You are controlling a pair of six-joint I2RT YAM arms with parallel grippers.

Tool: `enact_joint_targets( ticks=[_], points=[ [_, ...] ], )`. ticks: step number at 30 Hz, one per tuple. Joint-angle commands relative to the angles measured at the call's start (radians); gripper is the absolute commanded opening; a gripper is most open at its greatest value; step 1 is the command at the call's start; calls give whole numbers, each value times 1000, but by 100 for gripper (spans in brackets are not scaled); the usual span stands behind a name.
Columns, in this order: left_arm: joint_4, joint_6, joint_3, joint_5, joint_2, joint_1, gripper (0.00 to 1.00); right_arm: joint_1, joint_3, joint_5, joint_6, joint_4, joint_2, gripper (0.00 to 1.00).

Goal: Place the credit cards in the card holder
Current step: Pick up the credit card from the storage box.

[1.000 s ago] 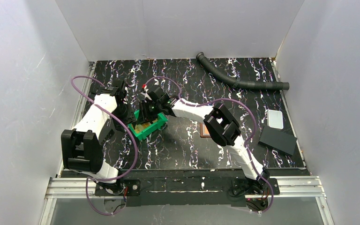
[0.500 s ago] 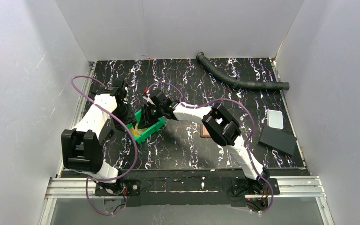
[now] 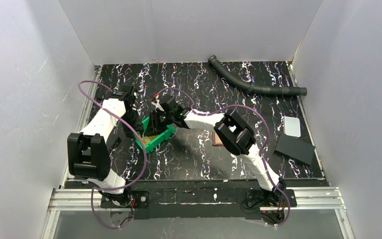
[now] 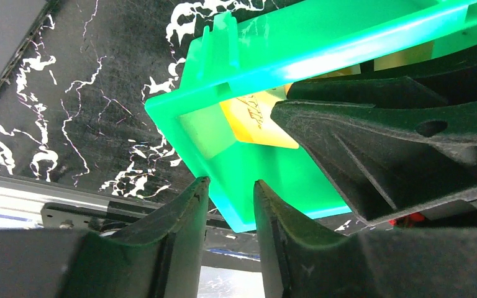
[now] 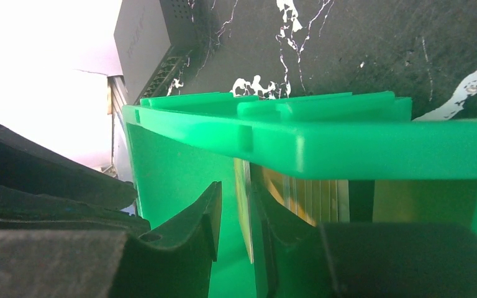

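- Table [image 3: 194, 155]: black marbled top; both arms reach to its left-centre.
- Hose [image 3: 248, 85]: a dark ribbed length lying along the far right of the table.
- Black sheet [image 3: 295, 148]: flat at the right edge, well apart from both arms.
- Green bin [image 3: 155, 142]: left of centre, with both grippers at it.
- Pale plate [image 3: 292, 126]: just beyond the black sheet.
- Left gripper [image 4: 230, 186]: fingers narrowly parted, above one wall of the green bin near a corner; it holds nothing.
- Right gripper [image 5: 235, 198]: reaching inside the green bin, fingers slightly open at a yellow card [image 5: 243, 208] standing on edge.
- Card holder [image 3: 217, 140]: brown, on the table right of the green bin, largely hidden by the right arm's elbow.
- Credit cards [image 5: 313, 198]: the rest stand on edge inside the green bin, just beside the yellow card.
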Motion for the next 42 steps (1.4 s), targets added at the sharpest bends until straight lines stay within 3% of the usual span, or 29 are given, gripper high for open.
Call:
enact_joint_targets(
  ticks=[1, 10, 25, 30, 42],
  points=[
    [-24, -14, -27, -31, -44, 9, 33, 1, -2, -20, 6, 43, -55, 32],
    [-51, -7, -21, -47, -86, 27, 30, 1, -17, -32, 29, 71, -57, 33],
    [6, -2, -78, 22, -26, 65, 29, 3, 10, -35, 55, 64, -34, 34],
    [4, 2, -76, 26, -34, 66, 28, -12, 51, 34, -52, -105, -35, 38],
    [2, 3, -67, 37, -34, 66, 27, -10, 75, -16, -48, -110, 11, 46]
  ],
)
